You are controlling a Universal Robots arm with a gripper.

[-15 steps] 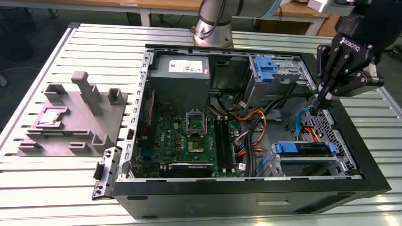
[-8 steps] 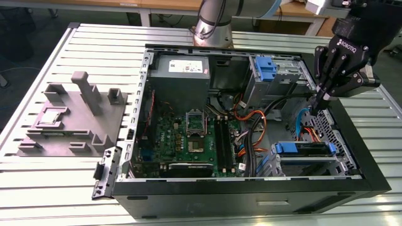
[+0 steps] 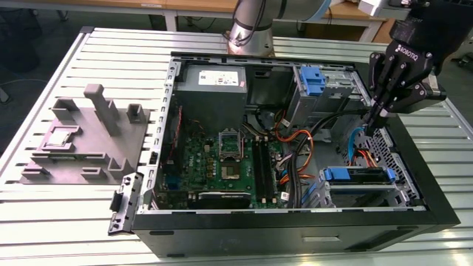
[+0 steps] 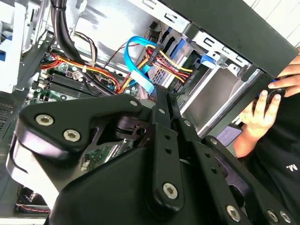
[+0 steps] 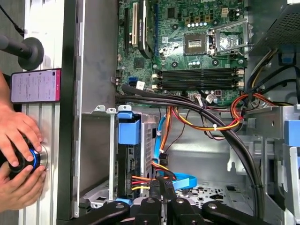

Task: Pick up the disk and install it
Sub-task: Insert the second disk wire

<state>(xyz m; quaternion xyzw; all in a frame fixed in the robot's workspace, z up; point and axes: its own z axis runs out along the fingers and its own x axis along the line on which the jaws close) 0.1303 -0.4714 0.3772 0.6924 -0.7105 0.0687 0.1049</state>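
Where the bench [image 3: 66, 221] runs: ribbed metal.

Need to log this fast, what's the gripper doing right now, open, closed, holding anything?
Gripper: shut, holding nothing visible, fingertips lowered inside the open computer case above the cables.

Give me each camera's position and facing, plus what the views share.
Exterior view: off the arm, looking down at the open computer case; the arm and gripper are at the exterior view's right.
First wrist view: on the arm, looking into the case at the motherboard; the disk sits in its bay; a person's hands are beside the case.
Second wrist view: behind the gripper, facing the drive bays.
Shared: blue cable, in both wrist views.
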